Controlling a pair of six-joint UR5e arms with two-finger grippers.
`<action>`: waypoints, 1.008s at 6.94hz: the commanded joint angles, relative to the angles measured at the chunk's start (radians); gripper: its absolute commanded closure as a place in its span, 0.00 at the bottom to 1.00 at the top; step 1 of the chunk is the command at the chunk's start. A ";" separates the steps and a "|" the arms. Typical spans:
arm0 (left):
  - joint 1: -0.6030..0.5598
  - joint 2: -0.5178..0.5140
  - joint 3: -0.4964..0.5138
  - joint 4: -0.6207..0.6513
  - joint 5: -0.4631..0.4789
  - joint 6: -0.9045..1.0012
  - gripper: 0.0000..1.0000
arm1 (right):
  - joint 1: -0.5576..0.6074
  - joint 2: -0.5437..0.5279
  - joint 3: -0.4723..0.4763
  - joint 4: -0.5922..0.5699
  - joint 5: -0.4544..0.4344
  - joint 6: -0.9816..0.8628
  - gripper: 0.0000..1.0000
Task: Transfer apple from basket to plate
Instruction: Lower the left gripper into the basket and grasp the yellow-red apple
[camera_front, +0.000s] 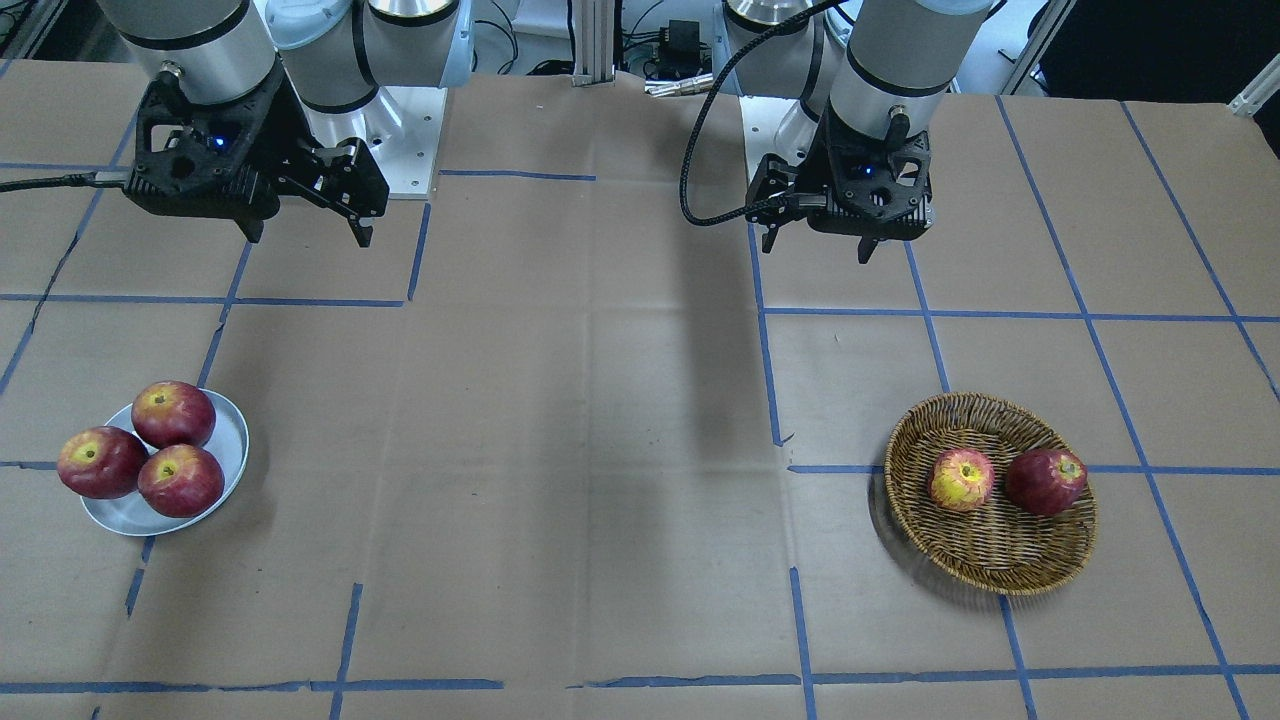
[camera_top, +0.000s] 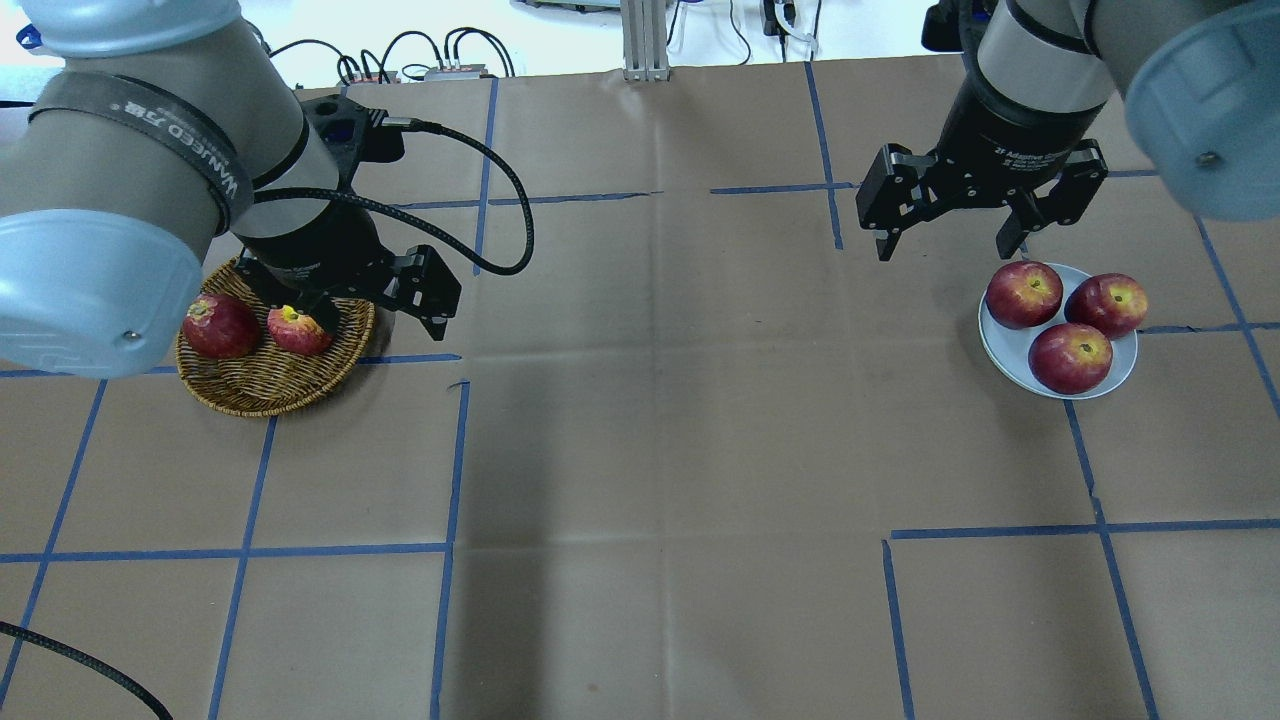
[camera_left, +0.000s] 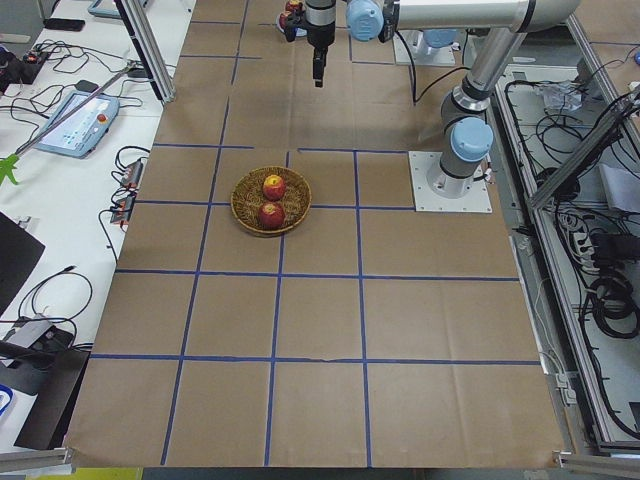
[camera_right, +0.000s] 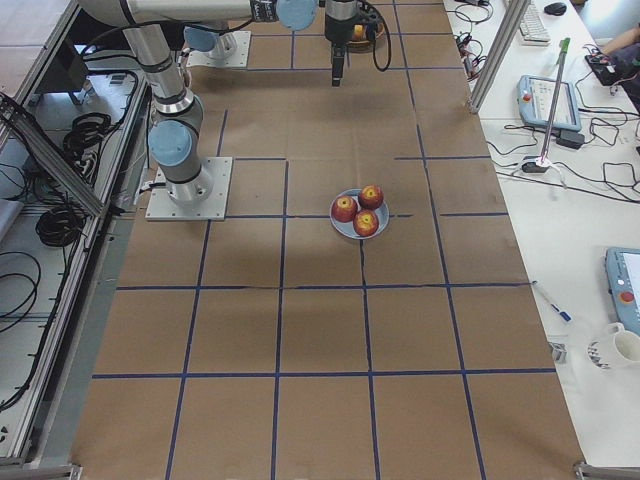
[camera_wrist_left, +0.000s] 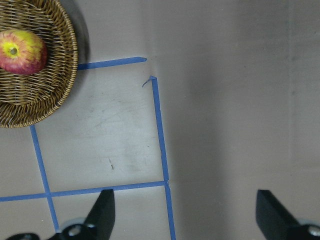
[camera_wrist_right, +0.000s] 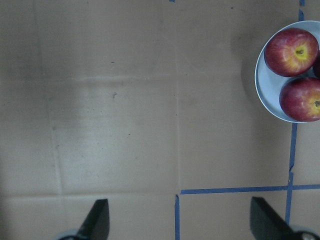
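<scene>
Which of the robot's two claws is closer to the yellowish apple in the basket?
Left. The left gripper hangs open beside the basket holding the apple; the right gripper hangs open across the table, by the plate.

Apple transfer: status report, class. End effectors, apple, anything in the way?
Left end effector open, right end effector open. Apple in basket beside dark red apple. Plate crowded: three red apples.

One yellow apple (camera_front: 961, 479), four red apples (camera_front: 173, 414), one basket (camera_front: 990, 548), one plate (camera_front: 233, 441)
</scene>
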 joint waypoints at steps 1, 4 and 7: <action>0.063 -0.007 -0.024 0.018 0.026 0.183 0.01 | 0.000 0.000 0.000 0.000 0.000 -0.002 0.00; 0.292 -0.141 -0.097 0.290 0.026 0.532 0.01 | 0.000 0.000 0.000 0.000 0.001 -0.001 0.00; 0.357 -0.357 -0.085 0.454 0.026 0.560 0.01 | 0.000 0.000 -0.002 0.000 0.000 0.001 0.00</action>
